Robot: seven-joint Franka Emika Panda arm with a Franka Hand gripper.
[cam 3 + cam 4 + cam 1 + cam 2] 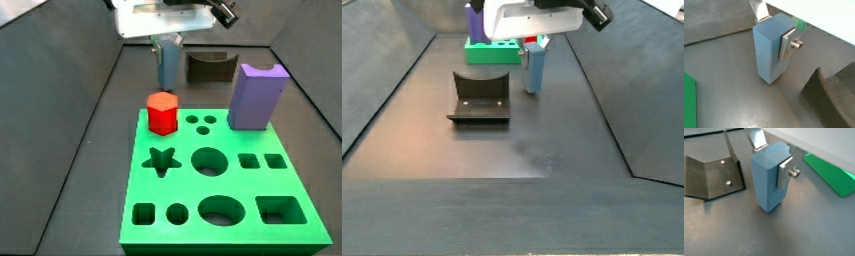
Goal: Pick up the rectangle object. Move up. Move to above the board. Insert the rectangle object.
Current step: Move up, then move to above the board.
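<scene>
We find no readable text, label, brand, number or sign anywhere: the rectangle object (769, 180) is plain-sided, the board (221, 190) carries only cut-out shapes, and the tool (776, 34) holding the block shows no marking.

wrist views: both close, looking down on the gripper (775, 31) above the floor | side views: one looks across the board (221, 190) toward the fixture (207, 68), one faces back from beyond the fixture | shared: gripper, board, fixture
</scene>
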